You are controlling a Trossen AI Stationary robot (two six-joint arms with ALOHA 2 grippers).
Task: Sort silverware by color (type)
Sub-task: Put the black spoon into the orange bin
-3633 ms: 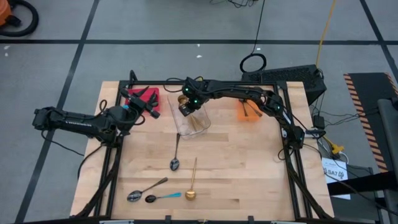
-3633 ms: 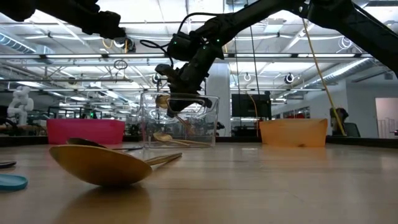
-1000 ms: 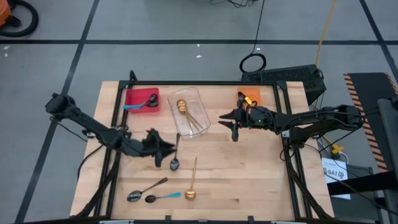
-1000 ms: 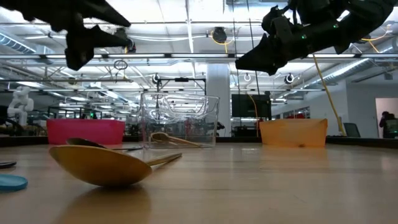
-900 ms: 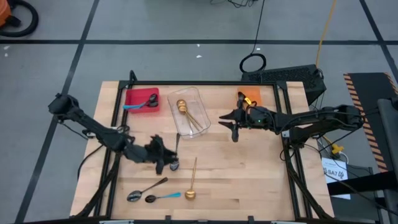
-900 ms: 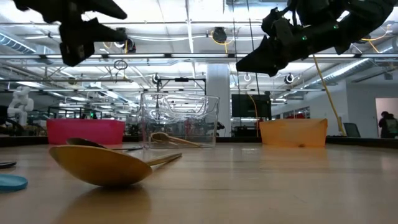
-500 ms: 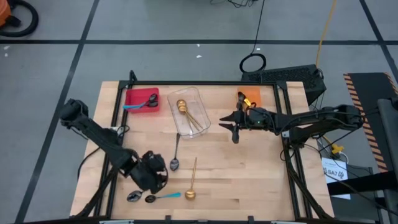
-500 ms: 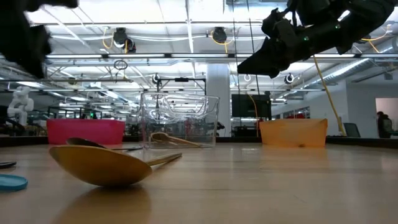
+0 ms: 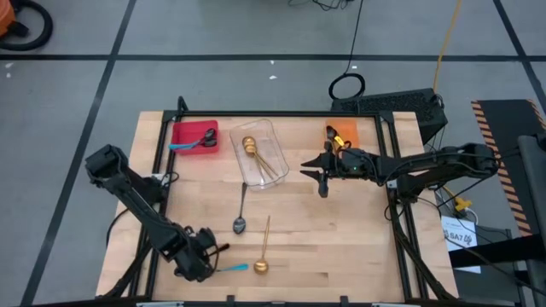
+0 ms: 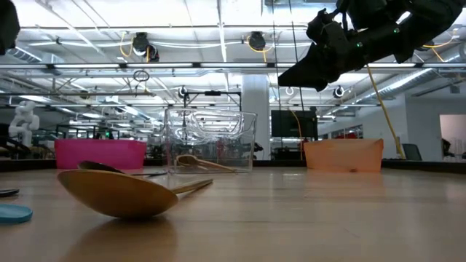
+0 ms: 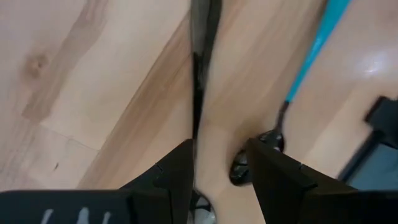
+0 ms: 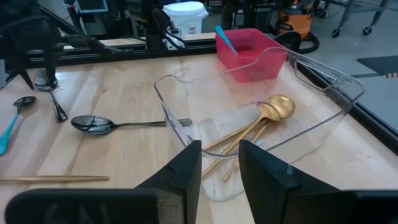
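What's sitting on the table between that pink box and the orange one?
The clear bin with gold spoons inside sits between the pink box and the orange box. The high view shows it; the low view shows the same order.

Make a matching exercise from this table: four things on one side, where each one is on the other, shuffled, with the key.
Things
1. gold spoons
2. blue-handled spoon
3. left gripper
4. right gripper

Places
A. in the red bin
B. low over the spoons at the table's front left
C. in the clear bin
D. hanging between the clear bin and the orange bin

Pairs: 1-C, 2-A, 3-B, 4-D
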